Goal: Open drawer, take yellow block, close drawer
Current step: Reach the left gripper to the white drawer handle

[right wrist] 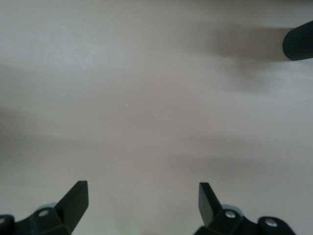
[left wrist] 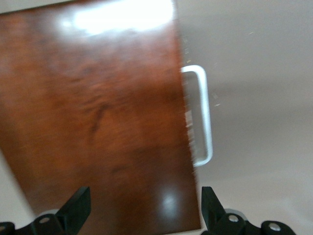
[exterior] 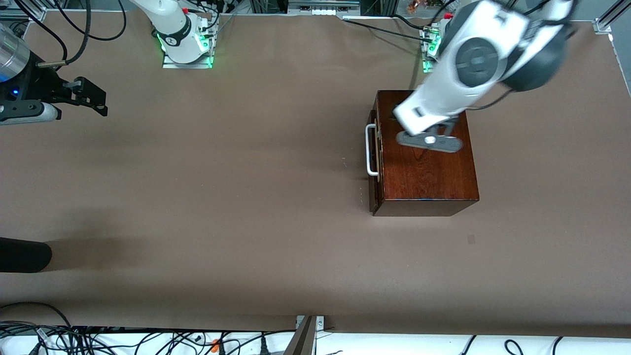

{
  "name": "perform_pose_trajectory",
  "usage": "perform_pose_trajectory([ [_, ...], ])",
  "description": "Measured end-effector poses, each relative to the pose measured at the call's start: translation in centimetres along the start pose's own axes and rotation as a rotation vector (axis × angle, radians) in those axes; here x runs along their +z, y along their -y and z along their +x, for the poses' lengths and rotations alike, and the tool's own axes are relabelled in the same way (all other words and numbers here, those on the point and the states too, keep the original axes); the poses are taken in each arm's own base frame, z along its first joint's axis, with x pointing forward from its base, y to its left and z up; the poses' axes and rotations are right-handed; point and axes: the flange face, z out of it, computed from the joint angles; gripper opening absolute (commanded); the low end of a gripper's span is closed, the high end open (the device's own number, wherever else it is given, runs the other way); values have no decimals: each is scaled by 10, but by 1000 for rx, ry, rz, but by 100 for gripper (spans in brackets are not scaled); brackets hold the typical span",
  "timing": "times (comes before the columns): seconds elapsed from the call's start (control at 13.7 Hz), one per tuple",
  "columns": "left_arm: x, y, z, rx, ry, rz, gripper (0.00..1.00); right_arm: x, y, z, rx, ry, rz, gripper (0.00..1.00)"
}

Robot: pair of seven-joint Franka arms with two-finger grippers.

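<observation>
Wood box: shiny dark red-brown, sits toward the left arm's end of the brown table.
Hidden: yellow block is nowhere to be seen; left arm covers part of the box top.
Drawer: pushed in, white loop handle on its front.
Left gripper: over the box top, fingers spread wide, holding nothing.
Right gripper: waits over bare table, fingers spread wide, holding nothing.
Nearby: black round thing at the table edge, cut off.

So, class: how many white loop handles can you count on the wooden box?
1: the handle sits on the drawer front, toward the right arm's end; faces out of view could hide more.
</observation>
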Motion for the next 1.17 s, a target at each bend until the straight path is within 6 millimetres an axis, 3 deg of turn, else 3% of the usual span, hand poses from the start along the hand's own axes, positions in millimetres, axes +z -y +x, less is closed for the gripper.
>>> perform_pose_trajectory([
  [0.22, 42, -62, 2, -36, -36, 50, 100, 0, 0, 0, 0, 0, 0, 100],
  [0.36, 64, -83, 1, -51, -47, 105, 100, 0, 0, 0, 0, 0, 0, 100],
  [0.8, 107, -106, 4, -66, -81, 214, 100, 0, 0, 0, 0, 0, 0, 100],
  [1.17, 127, -121, 5, -90, -136, 263, 100, 0, 0, 0, 0, 0, 0, 100],
])
